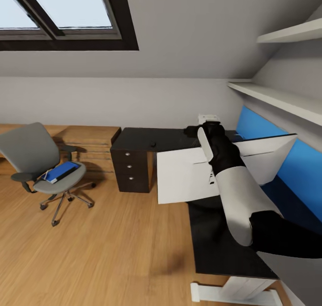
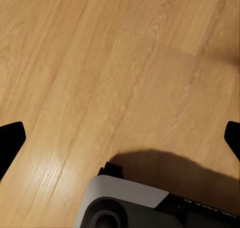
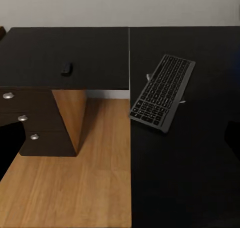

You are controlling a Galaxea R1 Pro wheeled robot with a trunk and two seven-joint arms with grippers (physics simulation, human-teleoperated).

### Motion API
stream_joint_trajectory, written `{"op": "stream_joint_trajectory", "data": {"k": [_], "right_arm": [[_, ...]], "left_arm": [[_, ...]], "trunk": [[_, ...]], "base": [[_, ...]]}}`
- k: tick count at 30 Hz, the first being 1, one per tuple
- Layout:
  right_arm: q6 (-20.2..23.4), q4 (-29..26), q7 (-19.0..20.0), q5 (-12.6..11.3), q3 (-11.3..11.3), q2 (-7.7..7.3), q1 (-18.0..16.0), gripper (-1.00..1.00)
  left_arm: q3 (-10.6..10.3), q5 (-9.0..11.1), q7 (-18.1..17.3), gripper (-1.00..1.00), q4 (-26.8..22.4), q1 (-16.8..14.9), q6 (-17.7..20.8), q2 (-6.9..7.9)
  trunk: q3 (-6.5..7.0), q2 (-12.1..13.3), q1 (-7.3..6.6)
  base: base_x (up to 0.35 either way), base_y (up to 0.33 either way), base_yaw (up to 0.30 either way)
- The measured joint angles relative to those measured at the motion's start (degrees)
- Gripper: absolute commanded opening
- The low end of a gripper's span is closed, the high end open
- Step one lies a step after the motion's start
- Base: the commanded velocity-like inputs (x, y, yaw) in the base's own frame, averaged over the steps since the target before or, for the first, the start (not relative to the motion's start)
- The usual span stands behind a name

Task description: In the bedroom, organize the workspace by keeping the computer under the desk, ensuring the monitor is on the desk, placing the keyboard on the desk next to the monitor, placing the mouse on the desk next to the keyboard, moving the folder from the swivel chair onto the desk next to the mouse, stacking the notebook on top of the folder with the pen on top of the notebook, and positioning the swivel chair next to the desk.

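Swivel chair (image 1: 38, 161) stands on wood floor (image 1: 112, 243) left of worktop (image 1: 138, 138); blue folder (image 1: 62, 171) lies on its seat. Monitor (image 1: 188, 176) is over worktop, white back showing. Keyboard (image 3: 162, 92) lies on worktop. Left tool (image 2: 120, 138) hangs spread above floor. Right tool state: spread, empty.

My floor (image 1: 112, 248) is pale wood plank with a soft sheen and visible grain. The desk (image 1: 143, 138) has a smooth black top, faintly glossy, and its drawers carry round shiny metal knobs. The monitor (image 1: 188, 176) shows me a plain matt white back. The keyboard (image 3: 162, 92) has dark matt keys in a greyish frame. The swivel chair (image 1: 38, 158) is grey cloth with a metal star base; the folder (image 1: 62, 171) on it looks smooth blue.
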Motion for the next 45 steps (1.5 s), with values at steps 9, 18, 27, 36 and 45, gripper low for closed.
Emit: {"op": "stream_joint_trajectory", "data": {"k": [9,18,27,36,45], "right_arm": [[-0.19,1.31,0.47,-0.03,-0.11,-0.01,0.26,1.00],[-0.22,2.96,0.57,0.00,-0.14,0.00,0.33,1.00],[-0.22,8.08,0.56,0.02,-0.03,0.00,0.34,1.00],[-0.22,8.83,0.43,0.02,-0.08,0.00,0.40,1.00],[0.46,9.90,0.25,0.14,0.05,0.00,0.42,1.00]], "left_arm": [[0.00,0.00,0.01,1.00,0.00,0.00,0.00,0.00],[0.00,-0.06,-0.03,1.00,0.00,0.00,-0.03,-0.07],[0.00,-0.09,-0.03,1.00,0.00,0.00,0.01,-0.08],[-0.07,-0.12,0.03,1.00,-0.20,0.00,0.02,-0.08],[-0.01,-0.08,0.16,1.00,-0.26,0.00,-0.42,-0.17]], "trunk": [[0.00,0.00,0.00],[0.00,0.00,0.02],[0.00,0.01,0.03],[0.00,0.00,0.03],[-1.44,-3.20,1.79]], "base": [[0.301,0.164,0.000],[0.169,0.058,0.000],[0.036,0.004,0.000],[0.003,0.000,0.000],[0.000,0.000,0.000]]}}
